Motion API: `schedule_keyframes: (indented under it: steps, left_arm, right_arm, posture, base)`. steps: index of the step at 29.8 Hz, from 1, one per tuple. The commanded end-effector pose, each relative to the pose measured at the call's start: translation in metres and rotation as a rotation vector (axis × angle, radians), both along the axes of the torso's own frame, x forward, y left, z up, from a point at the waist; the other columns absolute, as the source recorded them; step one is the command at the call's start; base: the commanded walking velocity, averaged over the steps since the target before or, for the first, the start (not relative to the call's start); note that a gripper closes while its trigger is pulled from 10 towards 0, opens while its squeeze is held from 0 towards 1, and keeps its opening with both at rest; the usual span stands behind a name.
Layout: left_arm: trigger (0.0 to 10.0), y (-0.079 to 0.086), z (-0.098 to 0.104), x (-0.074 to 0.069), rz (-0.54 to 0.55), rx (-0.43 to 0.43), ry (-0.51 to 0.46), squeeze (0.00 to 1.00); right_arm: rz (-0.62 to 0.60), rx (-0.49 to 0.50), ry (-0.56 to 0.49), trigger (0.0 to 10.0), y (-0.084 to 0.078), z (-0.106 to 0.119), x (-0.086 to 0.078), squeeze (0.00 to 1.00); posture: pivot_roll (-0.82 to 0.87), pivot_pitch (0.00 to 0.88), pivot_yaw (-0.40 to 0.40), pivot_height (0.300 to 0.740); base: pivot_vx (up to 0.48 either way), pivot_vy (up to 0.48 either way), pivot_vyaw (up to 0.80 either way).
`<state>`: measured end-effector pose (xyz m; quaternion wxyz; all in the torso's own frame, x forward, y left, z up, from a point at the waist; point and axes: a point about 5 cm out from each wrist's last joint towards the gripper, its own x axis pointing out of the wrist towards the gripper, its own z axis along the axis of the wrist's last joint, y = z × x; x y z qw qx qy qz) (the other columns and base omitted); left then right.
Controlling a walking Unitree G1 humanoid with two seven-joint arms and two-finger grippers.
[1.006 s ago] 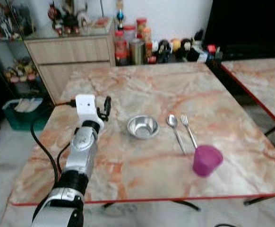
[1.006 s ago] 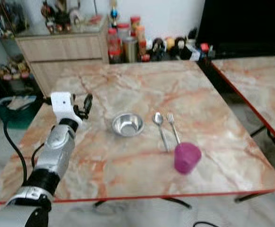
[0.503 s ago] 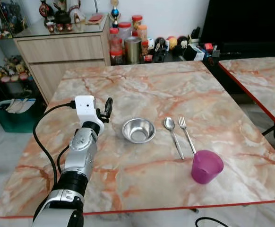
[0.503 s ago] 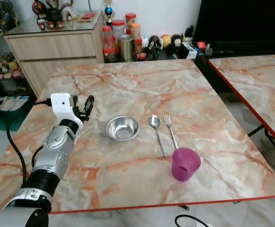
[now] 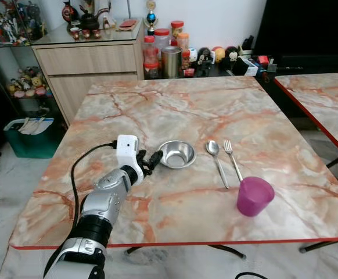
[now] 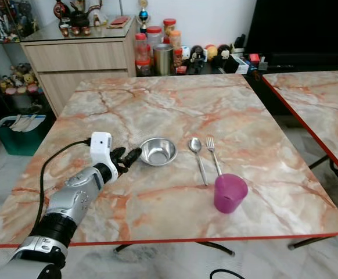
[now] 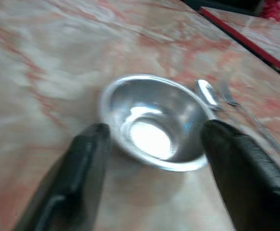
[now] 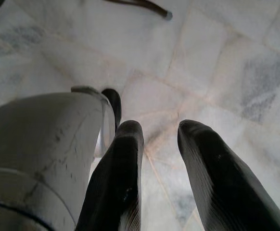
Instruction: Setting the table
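A small steel bowl [image 5: 177,154] stands near the middle of the marble table [image 5: 175,104]. Just right of it lie a spoon [image 5: 217,160] and a fork [image 5: 233,158] side by side, handles toward me. A purple cup [image 5: 255,196] stands upright near the front right edge. My left gripper [image 5: 152,159] is low over the table at the bowl's left rim, open. In the left wrist view its two fingers [image 7: 82,168] straddle the bowl [image 7: 152,122] without touching it. My right gripper [image 8: 159,127] hangs open above the tiled floor.
A wooden sideboard [image 5: 93,58] with jars and bottles [image 5: 163,55] stands behind the table. A second marble table [image 5: 326,99] with a red edge is at the right. A green bin [image 5: 32,136] sits on the floor at the left.
My left arm has swung right and down, bringing the gripper from beside the bowl's left to its rim. The camera has shifted slightly as well.
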<state>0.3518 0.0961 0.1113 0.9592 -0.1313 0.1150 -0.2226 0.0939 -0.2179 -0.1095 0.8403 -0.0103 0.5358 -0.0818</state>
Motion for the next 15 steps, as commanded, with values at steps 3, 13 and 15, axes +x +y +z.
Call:
schedule_keyframes:
  steps: [3,13,15]
  left_arm:
    - [10.0,-0.005,0.008,0.010,0.037,0.011,0.018,0.37]
    - [10.0,-0.003,0.013,0.023,0.163,0.000,0.081,0.00]
    - [10.0,-0.002,0.012,0.025,0.195,-0.001,0.098,0.00]
  right_arm:
    - [0.009,0.011,0.005,10.0,0.005,-0.001,0.001,0.00]
    - [-0.017,0.018,0.014,10.0,0.005,-0.002,-0.003,0.00]
    - [-0.018,0.019,0.016,10.0,0.006,-0.002,-0.003,0.00]
  posture:
    - [-0.02,0.000,0.045,0.740]
    - [-0.03,0.000,0.051,0.740]
    - [-0.03,0.000,0.051,0.740]
  base:
    - [0.000,0.000,0.00]
    - [0.000,0.000,0.00]
    - [0.000,0.000,0.00]
